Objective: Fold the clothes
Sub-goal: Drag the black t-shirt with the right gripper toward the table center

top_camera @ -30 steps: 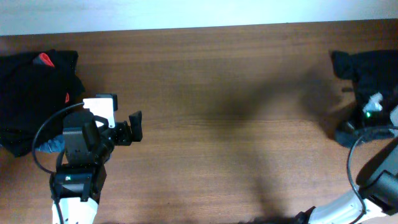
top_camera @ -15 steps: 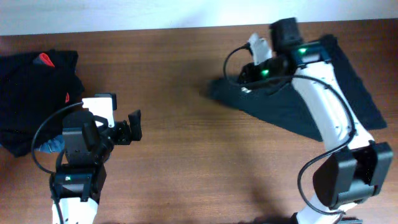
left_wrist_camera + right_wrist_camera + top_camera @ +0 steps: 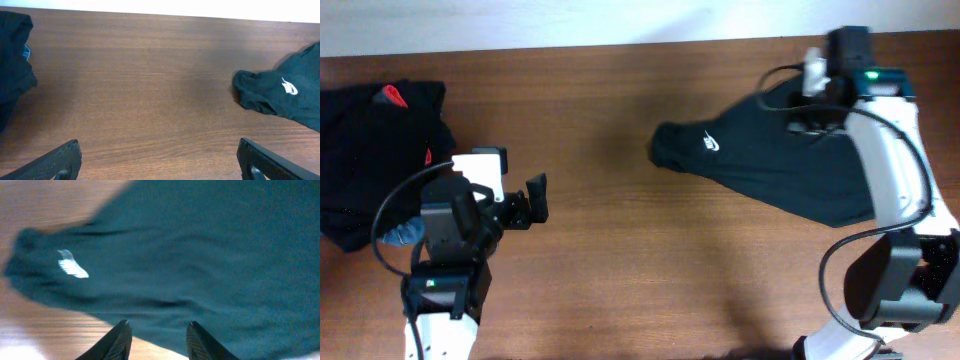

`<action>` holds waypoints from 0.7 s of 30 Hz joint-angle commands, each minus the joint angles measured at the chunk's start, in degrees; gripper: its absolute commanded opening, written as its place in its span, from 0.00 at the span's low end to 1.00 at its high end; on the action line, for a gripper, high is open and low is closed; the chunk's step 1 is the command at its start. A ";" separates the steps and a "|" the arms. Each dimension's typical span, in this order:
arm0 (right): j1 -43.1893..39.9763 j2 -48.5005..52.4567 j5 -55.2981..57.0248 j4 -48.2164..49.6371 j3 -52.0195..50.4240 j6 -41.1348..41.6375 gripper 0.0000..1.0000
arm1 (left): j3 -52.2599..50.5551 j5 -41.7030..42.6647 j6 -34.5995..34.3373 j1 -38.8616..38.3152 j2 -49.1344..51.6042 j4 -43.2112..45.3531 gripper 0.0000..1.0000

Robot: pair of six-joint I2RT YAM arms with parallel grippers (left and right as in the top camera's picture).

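Observation:
A black shirt (image 3: 760, 165) with a small white swoosh (image 3: 710, 144) lies spread flat on the right half of the wooden table (image 3: 640, 280). My right gripper (image 3: 807, 118) hovers over its far part. In the right wrist view the shirt (image 3: 200, 250) fills the frame under the right gripper (image 3: 158, 326), whose jaws stand apart with nothing between them. My left gripper (image 3: 532, 200) rests at the left, wide open and empty. The left wrist view shows the left gripper (image 3: 160, 160) facing bare wood, with the shirt (image 3: 285, 95) far off to its right.
A heap of other black clothes (image 3: 375, 150) with a red tag (image 3: 390, 97) lies at the table's left edge, just behind the left arm. That heap (image 3: 12, 65) also shows at the left of the left wrist view. A white wall runs along the far edge.
The right arm carried the shirt from a bunch at the far right toward the middle, then drew back right. Its jaws opened and the shirt now lies spread out. The left arm stayed still.

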 commanded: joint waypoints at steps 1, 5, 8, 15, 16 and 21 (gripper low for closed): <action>-5.97 -2.01 1.42 -1.55 1.16 1.03 0.42 | 1.11 4.46 -0.57 -0.28 4.02 2.08 0.99; -12.96 -1.55 1.40 -2.67 0.87 1.07 0.52 | 1.14 6.32 -0.57 -1.99 9.64 4.85 0.99; -17.92 0.00 0.00 -3.06 0.02 2.51 0.57 | 1.14 6.14 -0.57 -4.72 14.86 7.45 0.99; -17.73 2.51 -9.73 -5.77 -4.94 -5.86 0.59 | 1.14 6.14 -0.59 -5.64 18.78 9.11 0.99; -16.85 2.51 -10.21 -6.08 -5.68 -7.50 0.58 | 1.14 6.14 -0.59 -5.64 18.78 9.14 0.99; -6.95 2.54 -9.11 -6.36 -9.92 -24.33 0.58 | 1.14 6.16 -0.59 -5.64 18.78 9.11 0.99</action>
